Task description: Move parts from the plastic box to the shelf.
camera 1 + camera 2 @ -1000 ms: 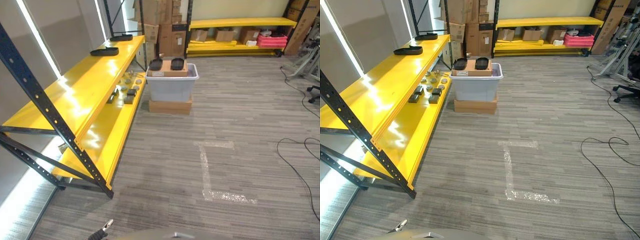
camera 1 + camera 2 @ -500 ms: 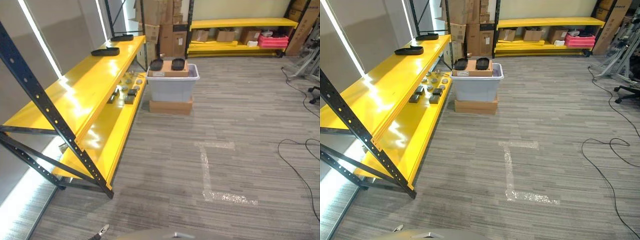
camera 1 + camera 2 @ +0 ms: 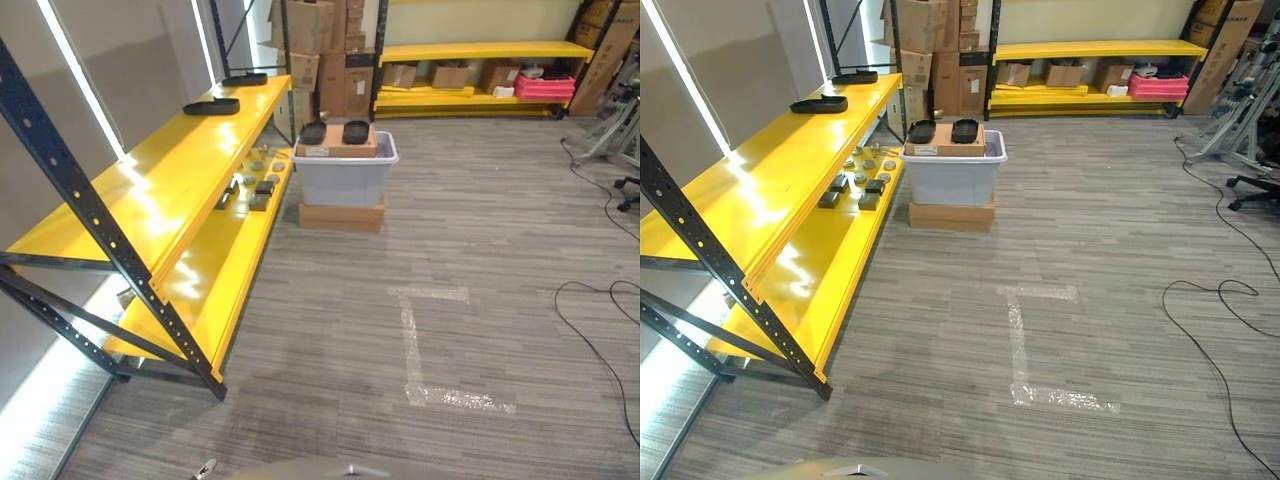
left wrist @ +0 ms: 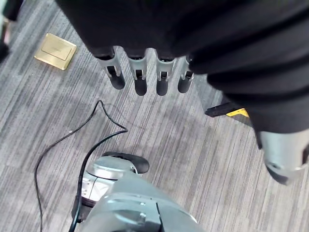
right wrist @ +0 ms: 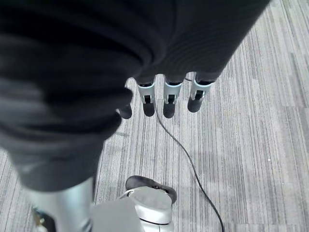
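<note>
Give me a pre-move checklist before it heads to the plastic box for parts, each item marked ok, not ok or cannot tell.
1. Left hand empty, fingers straight, hanging over the floor: ok.
2. Right hand empty, fingers straight: ok.
3. Plastic box within reach: not ok, it sits far ahead on a flat carton.
4. Floor path to the box free: ok; the tape mark lies flat.
5. Parts ready to pick: ok, two dark parts rest on top.
6. Space on the yellow shelf: ok.
</note>
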Robot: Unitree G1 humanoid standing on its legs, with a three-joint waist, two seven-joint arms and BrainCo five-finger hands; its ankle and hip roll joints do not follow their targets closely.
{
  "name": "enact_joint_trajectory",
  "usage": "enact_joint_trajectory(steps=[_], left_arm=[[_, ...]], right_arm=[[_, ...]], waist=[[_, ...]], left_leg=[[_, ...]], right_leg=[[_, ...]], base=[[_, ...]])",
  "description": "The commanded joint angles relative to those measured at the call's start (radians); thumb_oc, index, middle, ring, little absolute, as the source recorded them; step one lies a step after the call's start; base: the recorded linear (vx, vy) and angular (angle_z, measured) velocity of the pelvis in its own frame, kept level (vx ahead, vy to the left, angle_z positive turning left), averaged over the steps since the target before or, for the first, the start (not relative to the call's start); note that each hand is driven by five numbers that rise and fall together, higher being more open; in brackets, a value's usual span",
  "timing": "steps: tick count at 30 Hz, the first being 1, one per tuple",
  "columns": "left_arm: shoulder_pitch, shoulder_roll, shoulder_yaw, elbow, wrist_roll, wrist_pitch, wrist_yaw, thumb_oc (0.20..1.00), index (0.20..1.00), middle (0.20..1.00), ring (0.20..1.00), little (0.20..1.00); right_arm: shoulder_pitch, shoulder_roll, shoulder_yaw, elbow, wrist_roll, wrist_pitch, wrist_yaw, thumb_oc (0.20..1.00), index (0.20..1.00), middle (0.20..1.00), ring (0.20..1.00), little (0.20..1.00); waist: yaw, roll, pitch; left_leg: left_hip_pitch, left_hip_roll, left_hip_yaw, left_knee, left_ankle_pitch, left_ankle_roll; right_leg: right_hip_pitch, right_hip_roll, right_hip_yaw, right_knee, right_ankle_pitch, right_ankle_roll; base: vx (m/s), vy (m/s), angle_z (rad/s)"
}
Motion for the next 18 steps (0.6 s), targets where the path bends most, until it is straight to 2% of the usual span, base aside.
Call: enact_joint_trajectory(steps=[1,3,6,8,9,13,18], left_arm=[[-0.059,0.001,0.05,0.049,0.016,-0.008,0.004,1.0,1.0,1.0,1.0,1.0],[-0.061,-0.002,0.048,0.051,0.021,-0.019,0.005,1.0,1.0,1.0,1.0,1.0],[-0.063,-0.006,0.045,0.047,0.008,-0.043,0.012,1.0,1.0,1.0,1.0,1.0],[-0.065,-0.007,0.048,0.04,-0.026,-0.069,0.005,1.0,1.0,1.0,1.0,1.0],[-0.067,-0.003,0.051,0.026,-0.047,-0.08,0.001,1.0,1.0,1.0,1.0,1.0],[-0.075,0.015,0.054,0.011,-0.057,-0.093,-0.018,1.0,1.0,1.0,1.0,1.0],[-0.084,0.023,0.055,0.011,-0.073,-0.098,0.001,1.0,1.0,1.0,1.0,1.0]], right_arm=[[-0.032,0.013,0.002,0.061,0.01,0.011,-0.03,1.0,1.0,1.0,1.0,1.0],[-0.032,0.012,0.004,0.066,0.017,0.0,-0.037,1.0,1.0,1.0,1.0,1.0],[-0.035,0.009,0.0,0.063,0.064,-0.061,-0.042,1.0,1.0,1.0,1.0,1.0],[-0.045,0.005,-0.012,0.039,0.136,-0.146,-0.038,1.0,1.0,1.0,1.0,1.0],[-0.052,-0.001,-0.025,0.005,0.18,-0.162,-0.054,1.0,1.0,1.0,1.0,1.0],[-0.063,-0.023,-0.042,-0.049,0.232,-0.145,-0.063,1.0,1.0,1.0,1.0,1.0],[-0.073,-0.032,-0.042,-0.078,0.259,-0.104,-0.062,1.0,1.0,1.0,1.0,1.0]], waist=[[0.017,-0.059,0.009],[0.019,-0.061,0.011],[0.023,-0.062,0.013],[0.027,-0.062,0.013],[0.026,-0.062,0.014],[0.025,-0.066,0.015],[0.017,-0.066,0.027]], left_leg=[[0.048,-0.012,-0.005,-0.054,-0.067,-0.039],[0.049,-0.013,-0.008,-0.052,-0.069,-0.038],[0.047,-0.015,-0.014,-0.042,-0.073,-0.038],[0.047,-0.018,-0.021,-0.037,-0.074,-0.037],[0.047,-0.023,-0.025,-0.037,-0.074,-0.034],[0.045,-0.038,-0.039,-0.031,-0.081,-0.018],[0.034,-0.067,-0.062,0.0,-0.102,0.018]], right_leg=[[0.137,-0.098,-0.019,-0.343,0.223,0.146],[0.139,-0.098,-0.019,-0.342,0.223,0.147],[0.14,-0.1,-0.017,-0.341,0.224,0.147],[0.141,-0.104,-0.016,-0.336,0.224,0.149],[0.141,-0.107,-0.014,-0.331,0.222,0.15],[0.131,-0.114,-0.005,-0.294,0.207,0.149],[0.073,-0.115,0.004,-0.122,0.164,0.137]], base=[[0.0,0.0,0.0],[0.0,0.0,0.0],[0.03,0.036,0.0],[0.05,0.079,0.0],[0.06,0.088,-0.01],[0.07,0.102,-0.05],[0.09,0.143,-0.05]])
